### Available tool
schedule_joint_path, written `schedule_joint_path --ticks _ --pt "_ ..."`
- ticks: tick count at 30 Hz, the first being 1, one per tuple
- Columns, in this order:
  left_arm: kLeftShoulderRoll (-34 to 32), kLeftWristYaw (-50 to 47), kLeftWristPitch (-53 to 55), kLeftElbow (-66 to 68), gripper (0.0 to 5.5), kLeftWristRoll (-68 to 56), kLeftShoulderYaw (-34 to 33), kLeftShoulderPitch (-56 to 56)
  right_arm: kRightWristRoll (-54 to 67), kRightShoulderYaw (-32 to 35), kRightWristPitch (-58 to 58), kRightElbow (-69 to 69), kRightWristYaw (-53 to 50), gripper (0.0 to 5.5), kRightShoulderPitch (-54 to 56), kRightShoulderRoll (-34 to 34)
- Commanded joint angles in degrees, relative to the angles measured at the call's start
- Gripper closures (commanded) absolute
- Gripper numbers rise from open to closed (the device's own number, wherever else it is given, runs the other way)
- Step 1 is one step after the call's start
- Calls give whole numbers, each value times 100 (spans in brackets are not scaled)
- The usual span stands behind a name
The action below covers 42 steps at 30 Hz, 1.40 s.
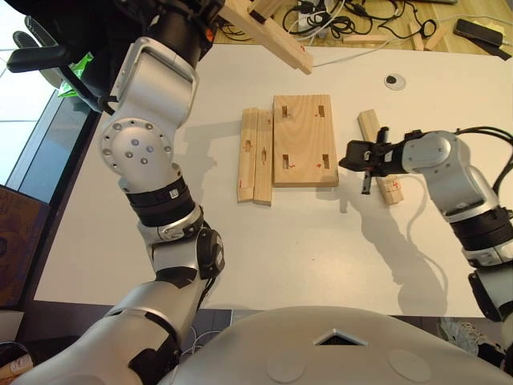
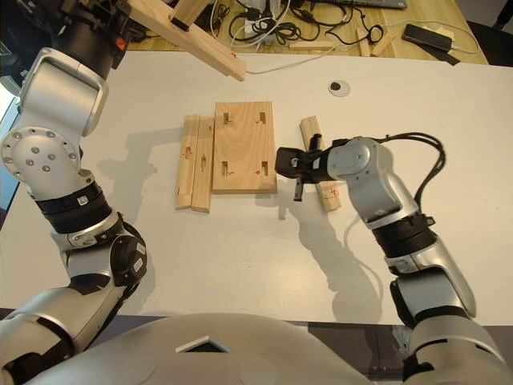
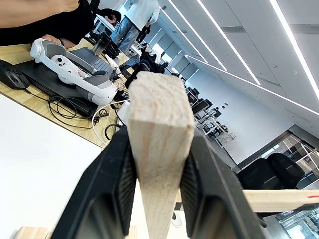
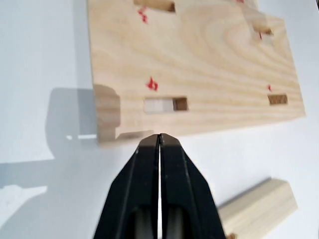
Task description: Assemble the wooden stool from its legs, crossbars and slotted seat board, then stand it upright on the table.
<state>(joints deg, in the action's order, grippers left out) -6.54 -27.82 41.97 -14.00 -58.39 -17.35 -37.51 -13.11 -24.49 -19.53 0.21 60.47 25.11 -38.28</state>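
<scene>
Just off seat board (image 1: 304, 132) right edge: right claw (image 4: 159, 137), pinched.

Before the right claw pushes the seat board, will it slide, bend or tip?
Likely slides, not tips: the seat board lies flat on the table. It looks stiff: thick wood. The right claw sits near its corner, so a push may turn it.

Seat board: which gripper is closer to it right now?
Right. The right gripper, shut, is just beside the right edge of the seat board; the left gripper is raised well beyond its far-left corner, clamping a wooden leg piece.
</scene>
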Motion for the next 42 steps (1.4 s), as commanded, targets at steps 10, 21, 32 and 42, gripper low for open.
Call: schedule_joint_path --ticks 10,21,32,42 --pt "107 -12 7 25 448 118 -56 -147 -241 -624 31 1648 -112 550 404 990" --pt "84 94 29 27 448 257 -46 -85 217 -460 -314 954 -117 550 248 1441" --pt "-973 1459 442 -325 448 1049 439 595 1694 1758 -1418 -889 -811 550 -1213 1052" --pt "-1713 2277 1001 -935 448 1742 857 1525 4092 3330 -3291 -2097 -2572 550 -2242 3022"
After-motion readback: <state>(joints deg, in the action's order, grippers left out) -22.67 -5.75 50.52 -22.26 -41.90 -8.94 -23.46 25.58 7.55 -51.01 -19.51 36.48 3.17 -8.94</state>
